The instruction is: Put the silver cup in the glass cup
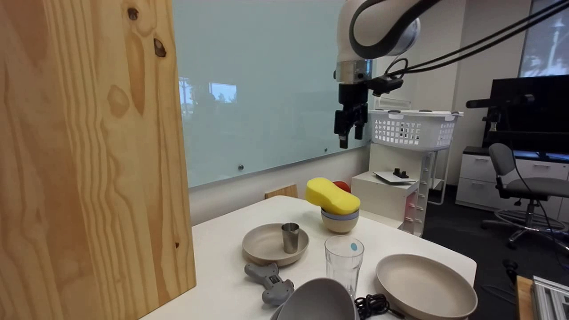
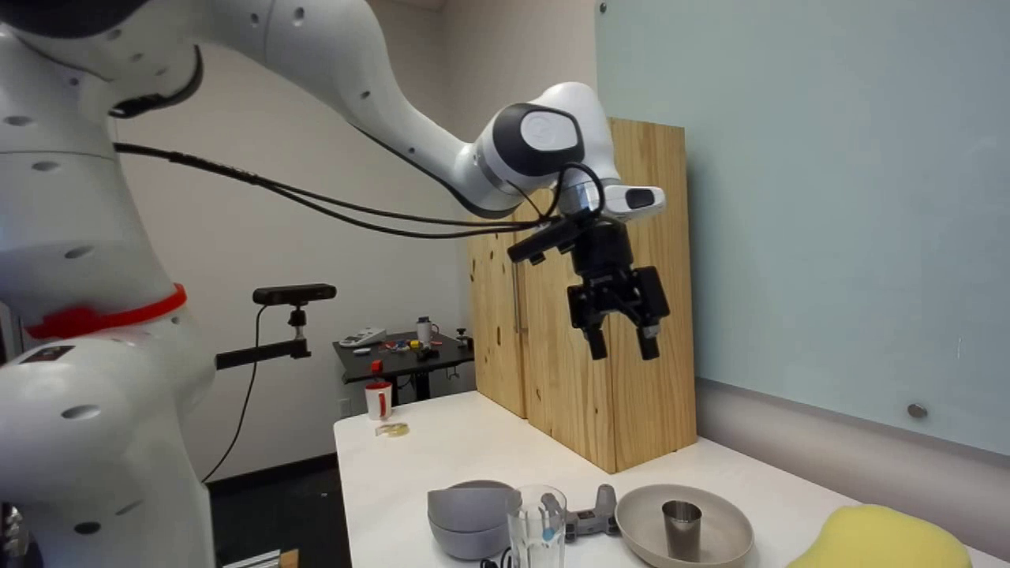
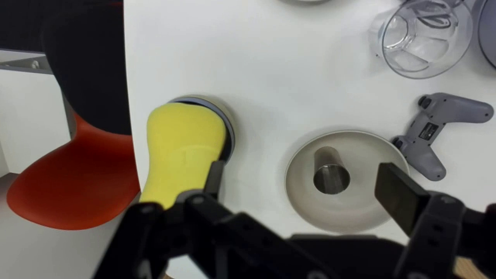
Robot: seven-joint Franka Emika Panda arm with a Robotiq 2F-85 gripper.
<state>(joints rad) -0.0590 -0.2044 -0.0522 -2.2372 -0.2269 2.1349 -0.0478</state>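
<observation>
The silver cup (image 1: 290, 238) stands upright in a shallow tan bowl (image 1: 260, 244) on the white table. It also shows in an exterior view (image 2: 682, 535) and in the wrist view (image 3: 328, 162). The clear glass cup (image 1: 343, 262) stands upright on the table, apart from that bowl; it also shows in an exterior view (image 2: 536, 530) and at the top right of the wrist view (image 3: 426, 46). My gripper (image 1: 351, 140) is open and empty, high above the table (image 2: 623, 351). In the wrist view the silver cup lies between the spread fingers (image 3: 302, 178), well below them.
A grey game controller (image 1: 271, 282) lies by the tan bowl. Grey bowls (image 2: 471, 521) and a black cable (image 1: 373, 306) are near the glass. A yellow sponge (image 1: 331, 195) sits on a small bowl (image 1: 340, 222). A tan plate (image 1: 424, 284) and wooden cabinet (image 2: 568, 355) stand around.
</observation>
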